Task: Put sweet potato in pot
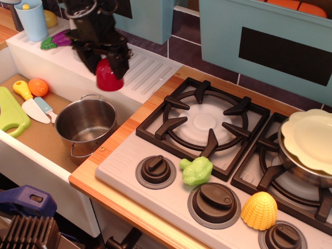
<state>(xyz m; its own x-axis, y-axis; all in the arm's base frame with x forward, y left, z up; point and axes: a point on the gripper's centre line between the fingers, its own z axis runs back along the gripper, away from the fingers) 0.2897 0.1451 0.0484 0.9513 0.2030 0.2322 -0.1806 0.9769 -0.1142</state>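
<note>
The sweet potato (108, 77) hangs in the air, gripped at its top by the black gripper (110, 61), whose jaws are closed onto it from either side; it sits above the white draining board (150, 70), up and slightly right of the pot (85, 127), and apart from both; holding it from above leaves its flat underside free, which should suit a straight drop into the pot's open mouth; the pot stands upright and empty in the sink recess (36, 140), so nothing blocks the way in; by my judgement the carry is about half done, with a short move towards the pot and a release left. Counted: one pot, one sweet potato, one gripper; two burner grates (203, 120) in view, three knobs (155, 170), one green toy vegetable (196, 171), one yellow ridged toy (259, 210), one orange fruit (38, 86), one toy knife (39, 108).
</note>
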